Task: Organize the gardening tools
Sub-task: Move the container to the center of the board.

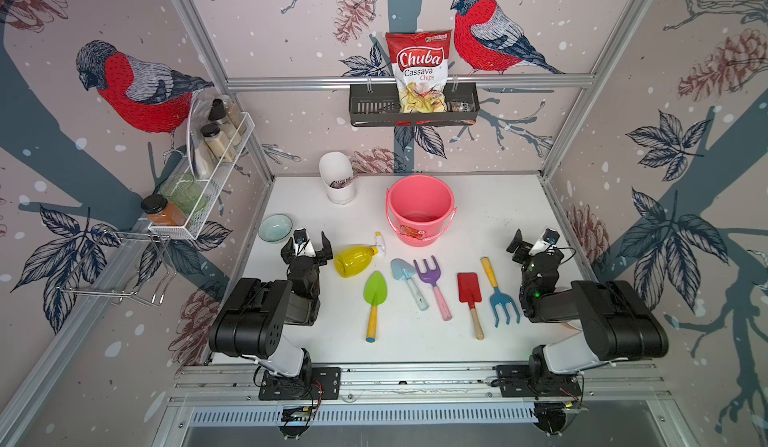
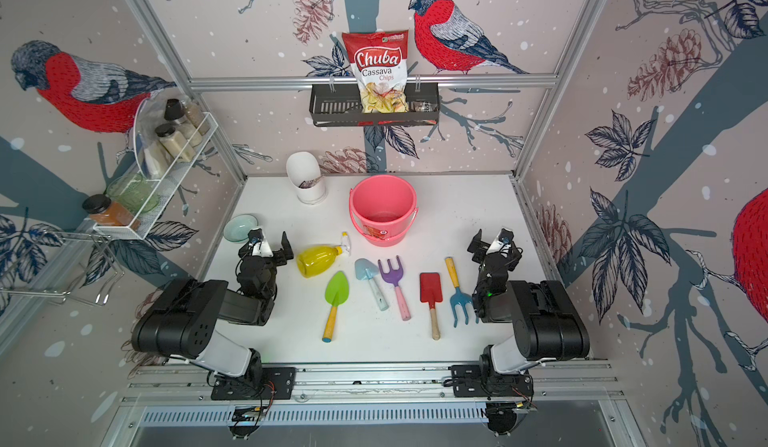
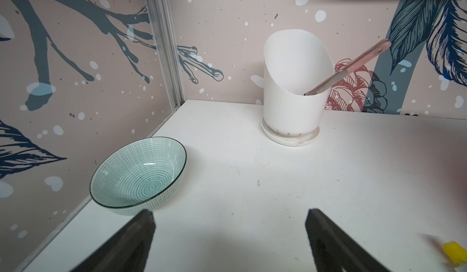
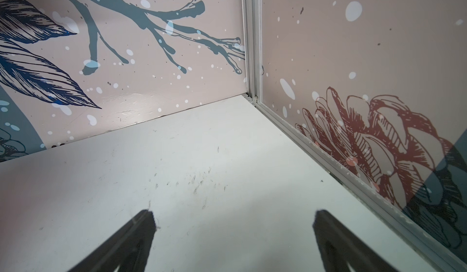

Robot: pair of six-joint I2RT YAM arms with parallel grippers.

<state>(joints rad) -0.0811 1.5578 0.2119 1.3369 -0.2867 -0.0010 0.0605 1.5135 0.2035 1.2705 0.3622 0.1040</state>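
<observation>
Worktop point(image 1: 415, 341) with a row: green shovel point(image 1: 374, 289), light-blue shovel point(image 1: 401, 269), purple fork point(image 1: 430, 276), red shovel point(image 1: 469, 287), blue fork point(image 1: 505, 303), yellow spray bottle point(image 1: 353, 261) on its side beside the left tool point(image 3: 231, 215). Right tool point(image 4: 233, 215) and left both spread wide, empty. Might bump the round bottle and set it rolling, or grab two close ones at once.

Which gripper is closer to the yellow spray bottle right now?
Left. The left gripper sits just beside the base of the yellow spray bottle; the right gripper is far off on the other side, beyond the blue fork.
</observation>
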